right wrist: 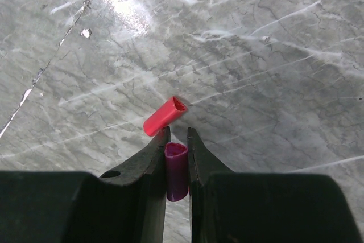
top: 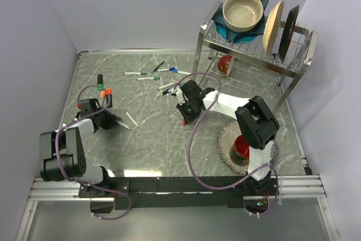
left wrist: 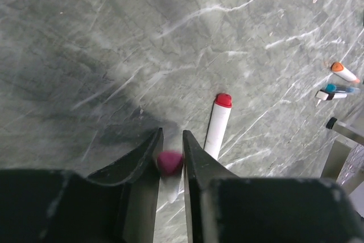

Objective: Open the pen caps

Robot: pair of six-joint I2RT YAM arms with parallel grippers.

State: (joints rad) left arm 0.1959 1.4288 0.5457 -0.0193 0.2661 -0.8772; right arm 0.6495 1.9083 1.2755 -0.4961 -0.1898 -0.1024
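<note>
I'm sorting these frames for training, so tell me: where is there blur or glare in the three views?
Left wrist: the pink object between the fingers is blurred, the red-capped marker sharp. Right wrist: glare on the table upper left, the purple cap crisp. Top external: a white reflection strip along the table's near edge.

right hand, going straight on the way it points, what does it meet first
Probably the loose red cap lying just ahead of the right hand, slightly left of centre; depth is unclear, so it could pass above it.
</note>
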